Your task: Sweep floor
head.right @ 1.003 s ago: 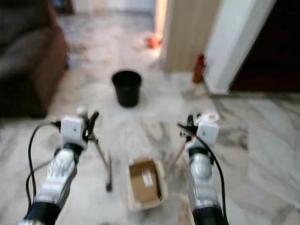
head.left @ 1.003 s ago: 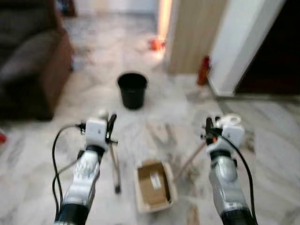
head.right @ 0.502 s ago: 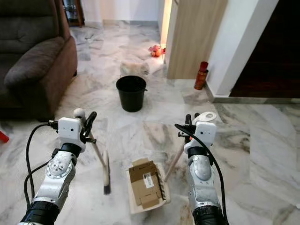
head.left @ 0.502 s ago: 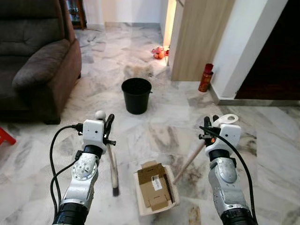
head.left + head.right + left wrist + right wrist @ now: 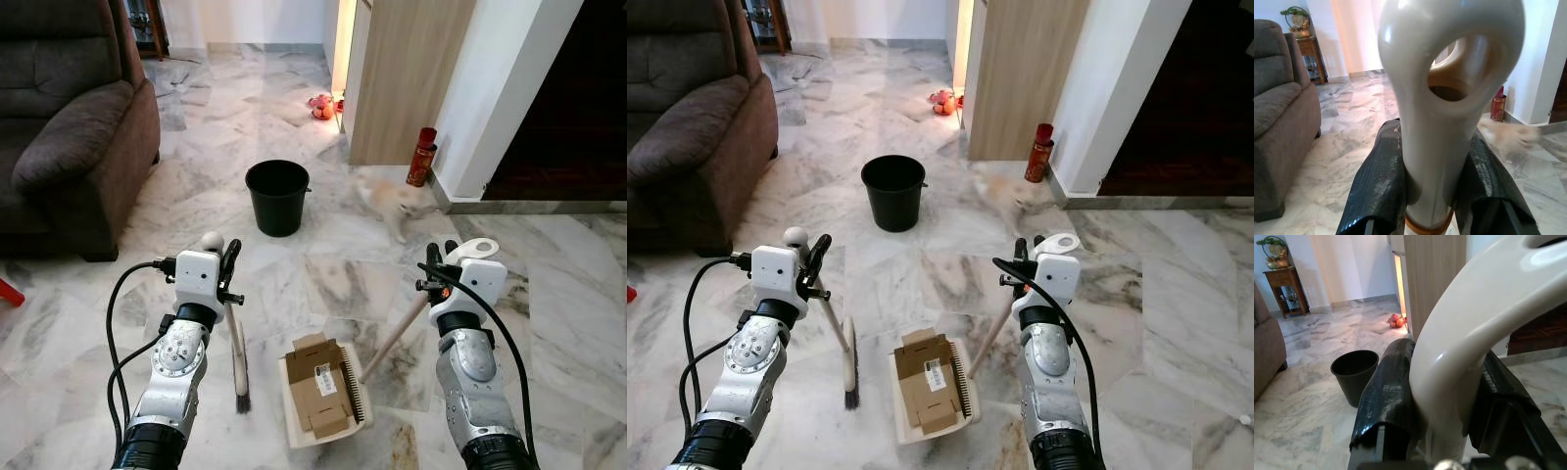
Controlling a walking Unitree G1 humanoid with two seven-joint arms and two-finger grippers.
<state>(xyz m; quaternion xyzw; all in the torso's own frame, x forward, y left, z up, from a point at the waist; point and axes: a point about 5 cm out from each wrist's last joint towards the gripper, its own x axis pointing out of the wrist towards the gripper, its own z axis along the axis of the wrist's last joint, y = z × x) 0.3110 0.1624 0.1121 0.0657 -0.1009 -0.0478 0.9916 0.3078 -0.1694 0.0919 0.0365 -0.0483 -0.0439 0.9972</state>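
Note:
My left gripper [image 5: 227,269] is shut on the white top of a broom handle [image 5: 1440,117], at waist height on the left. The broom's dark bristle head [image 5: 241,392] rests on the marble floor below it. On the right, my right gripper [image 5: 436,269] is shut on the white loop grip [image 5: 1484,313] of a long wooden dustpan handle [image 5: 397,333]. The cream dustpan [image 5: 297,433] lies flat on the floor between my arms, just right of the bristles. A flattened brown cardboard box [image 5: 321,387] lies in it.
A black bucket [image 5: 277,196] stands ahead on the floor. A blurred light-furred animal [image 5: 392,201] is to its right, near a red can [image 5: 423,157] at the wooden cabinet [image 5: 402,78]. A brown sofa [image 5: 69,127] fills the left. Orange toys [image 5: 321,106] lie farther back.
The light-furred animal has gone from behind the bucket to its right side. The view has sharpened and shifted slightly. Both grippers keep their hold; broom and dustpan stay put.

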